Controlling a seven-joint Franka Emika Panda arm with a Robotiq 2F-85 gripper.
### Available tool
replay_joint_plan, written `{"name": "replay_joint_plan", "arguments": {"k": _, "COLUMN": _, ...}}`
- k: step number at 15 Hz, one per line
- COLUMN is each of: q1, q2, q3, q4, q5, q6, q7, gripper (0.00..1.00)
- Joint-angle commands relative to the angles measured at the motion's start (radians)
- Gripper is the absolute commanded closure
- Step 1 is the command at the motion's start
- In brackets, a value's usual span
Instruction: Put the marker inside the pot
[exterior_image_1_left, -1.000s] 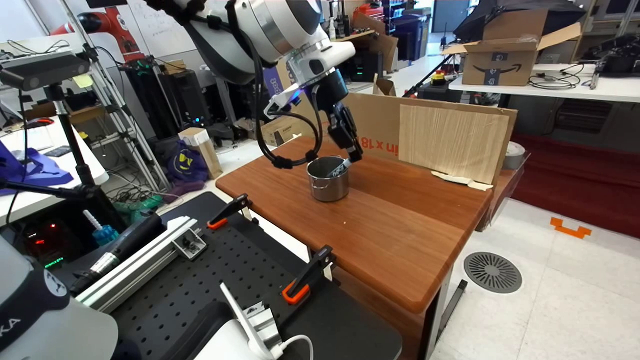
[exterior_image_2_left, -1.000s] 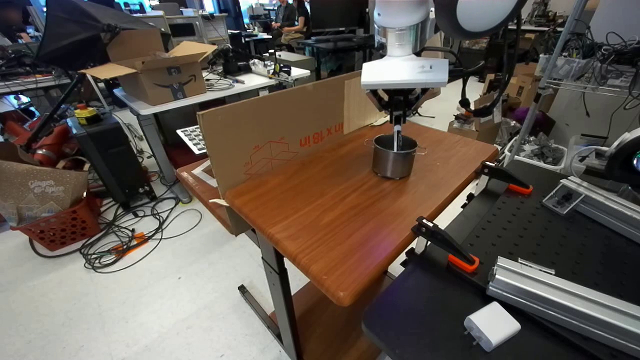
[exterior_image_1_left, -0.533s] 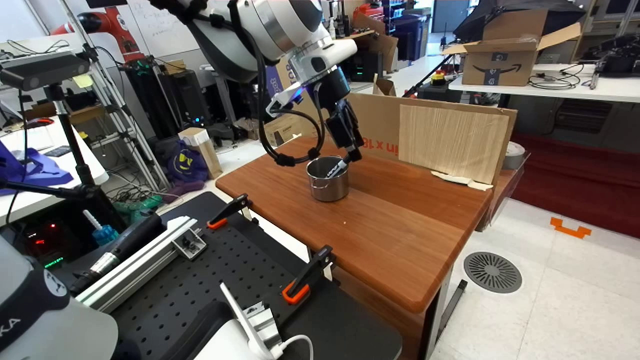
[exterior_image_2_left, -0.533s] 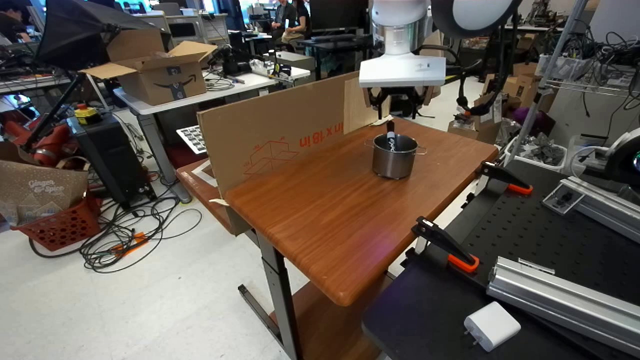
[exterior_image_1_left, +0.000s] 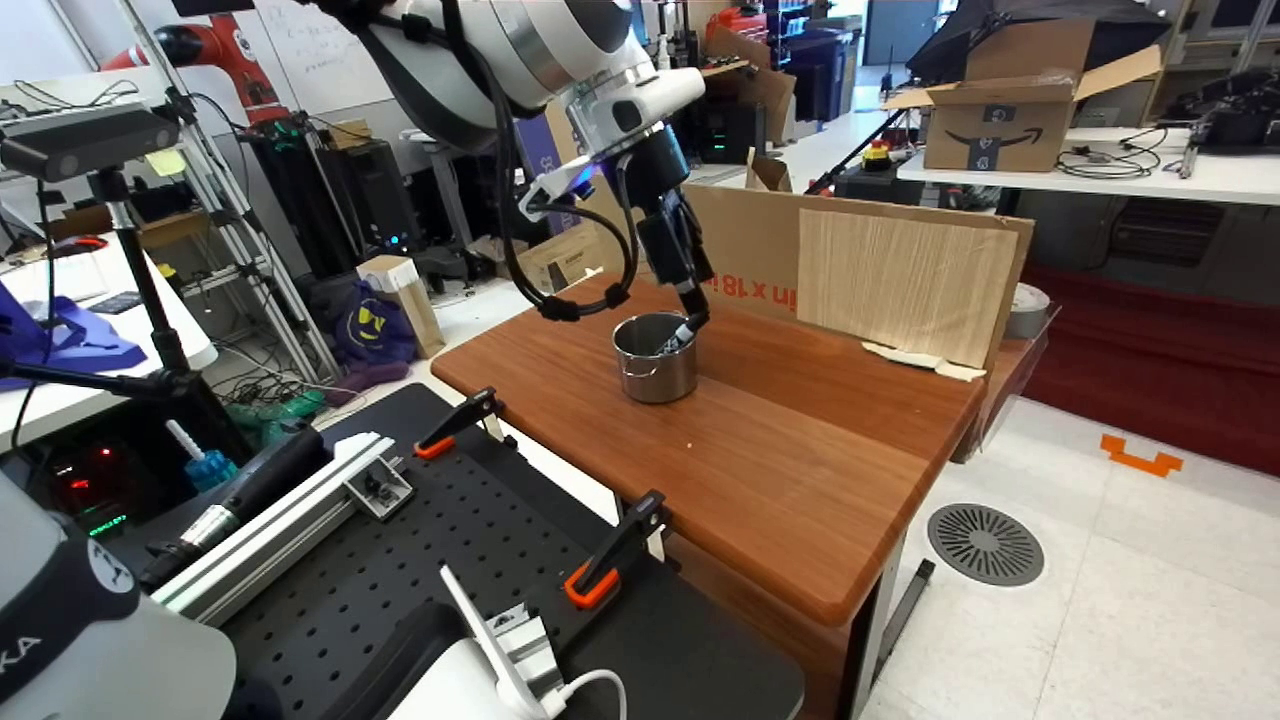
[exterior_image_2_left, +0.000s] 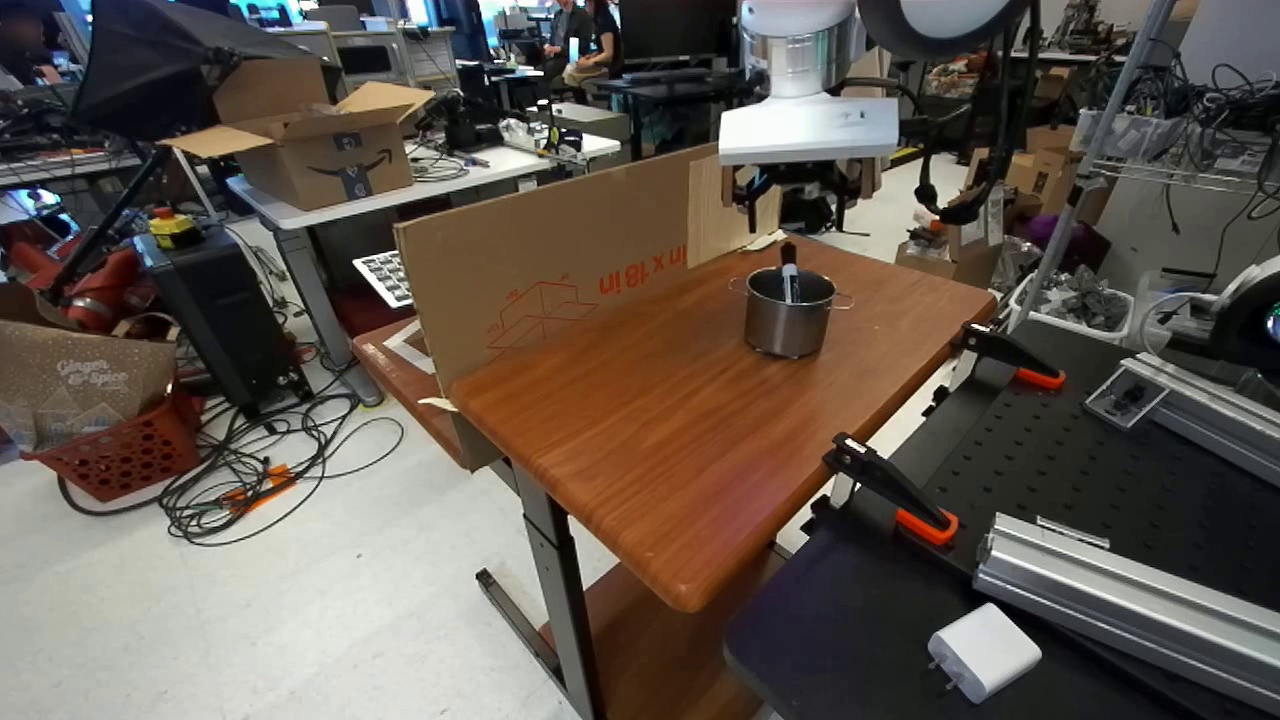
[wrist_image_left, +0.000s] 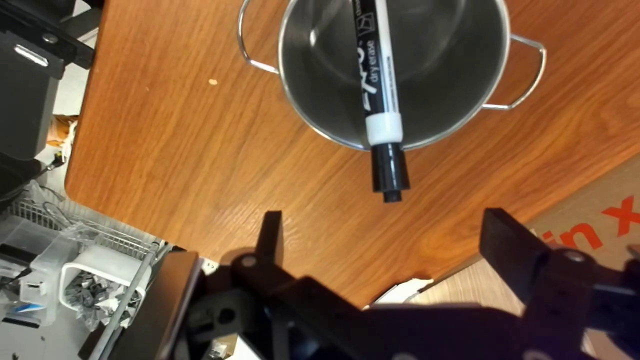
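Note:
The pot (exterior_image_2_left: 785, 330), shiny silver with two wire handles, stands on the wooden table in both exterior views. Leaning inside it is the marker (wrist_image_left: 384, 100), with a black-and-white body and its black cap sticking out over the rim. My gripper (wrist_image_left: 382, 215) stands wide open in the wrist view, fingers spread on both sides with only table seen between them. The cap end points toward that gap without reaching it. In an exterior view the gripper (exterior_image_2_left: 797, 225) hangs above the pot, apart from the marker. The marker's lower end is out of frame in the wrist view.
An upright cardboard sheet (exterior_image_2_left: 560, 250) runs along one long edge of the wooden table (exterior_image_2_left: 640, 440), behind the pot. Black clamps (exterior_image_2_left: 890, 485) with orange pads sit at the opposite edge. A black perforated board (exterior_image_1_left: 400, 560) adjoins there.
A second ago the gripper was shut on the marker over the pot. Its jaws have since spread, the marker now leans free in the pot, and the gripper has risen slightly.

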Motion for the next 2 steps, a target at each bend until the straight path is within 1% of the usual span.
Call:
{"name": "replay_joint_plan", "arguments": {"k": 1, "q1": 0.008, "q2": -0.001, "q3": -0.007, "q4": 0.000, "q5": 0.005, "q6": -0.002, "q7": -0.005, "gripper": 0.00}}
{"name": "replay_joint_plan", "arguments": {"k": 2, "q1": 0.008, "q2": -0.001, "q3": -0.007, "q4": -0.001, "q5": 0.005, "q6": -0.002, "q7": -0.006, "gripper": 0.00}}
